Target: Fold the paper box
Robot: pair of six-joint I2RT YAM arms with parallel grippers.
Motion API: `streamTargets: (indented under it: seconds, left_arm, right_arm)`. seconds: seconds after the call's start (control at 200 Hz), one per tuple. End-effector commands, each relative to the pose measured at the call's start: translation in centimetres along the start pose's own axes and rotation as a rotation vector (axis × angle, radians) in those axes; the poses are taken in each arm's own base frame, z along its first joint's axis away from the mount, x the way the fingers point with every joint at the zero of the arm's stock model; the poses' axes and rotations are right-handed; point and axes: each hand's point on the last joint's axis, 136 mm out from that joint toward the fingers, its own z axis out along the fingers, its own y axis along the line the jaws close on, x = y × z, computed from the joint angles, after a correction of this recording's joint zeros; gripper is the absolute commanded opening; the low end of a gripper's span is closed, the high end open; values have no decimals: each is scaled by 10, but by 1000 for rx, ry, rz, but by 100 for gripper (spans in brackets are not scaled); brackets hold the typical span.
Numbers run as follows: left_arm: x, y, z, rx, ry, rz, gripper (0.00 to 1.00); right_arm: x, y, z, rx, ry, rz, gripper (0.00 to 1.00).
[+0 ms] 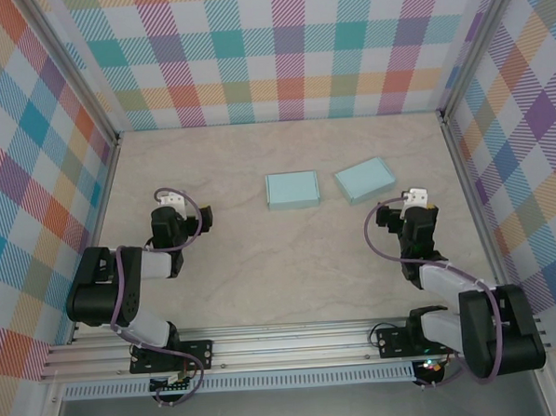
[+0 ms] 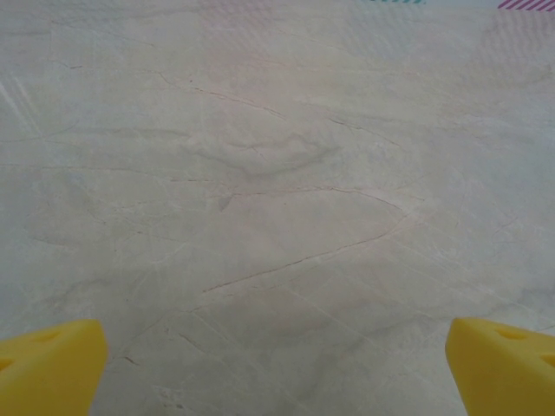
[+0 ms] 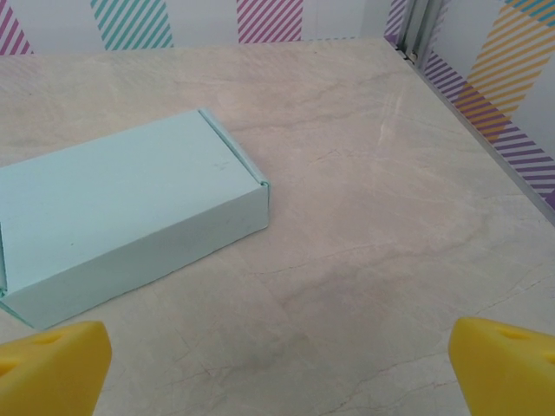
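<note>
**Item under inspection:** the tilted paper box (image 1: 364, 178), pale blue, lies flat on the table (image 1: 290, 263). Its lid is down, and the right wrist view shows a seam along one short end. Its long axis runs roughly side to side, with the right-hand end swung a little away from the arm bases. A second paper box (image 1: 291, 190), same colour and set square, lies just to the left of the tilted one and apart from it. Both look closed (whether any flap is left untucked cannot be told from these views).

**Right gripper** (image 3: 277, 368): jaws spread wide with nothing between them, hovering near the tilted box on its near right side. The box lies ahead and to the left of the claw, not touching it.

**Left gripper** (image 2: 277, 368): likewise spread and empty, over bare table well to the left of the tilted box, with the second box between.

**Judgement:** the right arm is the nearer one, and any reach would go forward and left, meeting the tilted box at its near long side
</note>
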Motion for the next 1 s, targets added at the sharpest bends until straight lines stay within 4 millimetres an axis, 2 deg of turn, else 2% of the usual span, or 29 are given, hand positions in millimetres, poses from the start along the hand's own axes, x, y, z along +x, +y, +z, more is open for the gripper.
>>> streamTargets:
  seconds: [0.0,0.385,0.685,0.995]
  left_arm:
    - [-4,0,2,8,-5,-13,100]
    - [-4,0,2,8,-5,-14,100]
    - [-4,0,2,9,-4,-14,100]
    - [-3,0,2,8,-3,-15,100]
  right_arm:
    - [-21,6,4,-42,-83,6,100]
    - [-25,11,21,-81,-71,-21,100]
    - [-27,29,16,-201,-111,-19,100]
    - [-25,38,26,-238,-96,-17,100]
